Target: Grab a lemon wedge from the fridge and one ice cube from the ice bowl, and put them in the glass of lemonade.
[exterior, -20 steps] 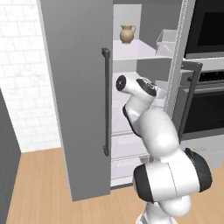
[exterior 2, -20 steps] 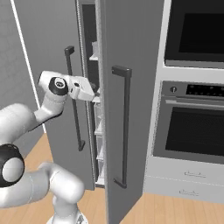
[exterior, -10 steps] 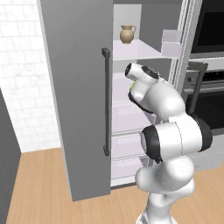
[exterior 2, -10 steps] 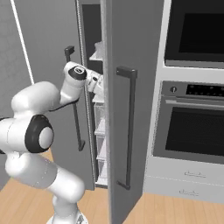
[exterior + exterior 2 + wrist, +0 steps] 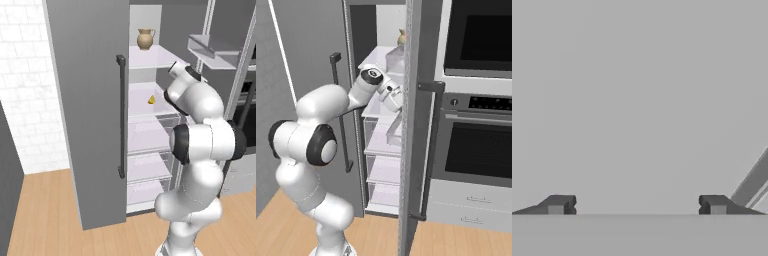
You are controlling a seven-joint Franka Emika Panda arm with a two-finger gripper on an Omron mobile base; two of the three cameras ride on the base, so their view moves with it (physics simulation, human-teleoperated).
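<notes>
The fridge (image 5: 90, 100) is open, and the wedge (image 5: 151, 99) is seen lying on a white middle shelf (image 5: 145, 107), one level below the shelf with the small jug (image 5: 144, 38). The arm is reached into the fridge interior at about that shelf's height. In the hand view the gripper (image 5: 637, 205) is shown with its jaws spread wide and nothing between them; only a flat grey surface is faced, probably a fridge wall or door, though that cannot be confirmed from so blank a view. The step in hand is judged to be pushing the right door further open from its inner side. For a clean pick, the hand should be turned until the wedge is centred between the tips, then lowered over it with the jaws kept wide, and closed gently, since so small a piece could be pushed away or squeezed out. Shelf edges and the right door (image 5: 408, 125) should be cleared during the swing. From the left base view the wedge is placed left of the wrist and slightly lower, apart from it, not touched.
</notes>
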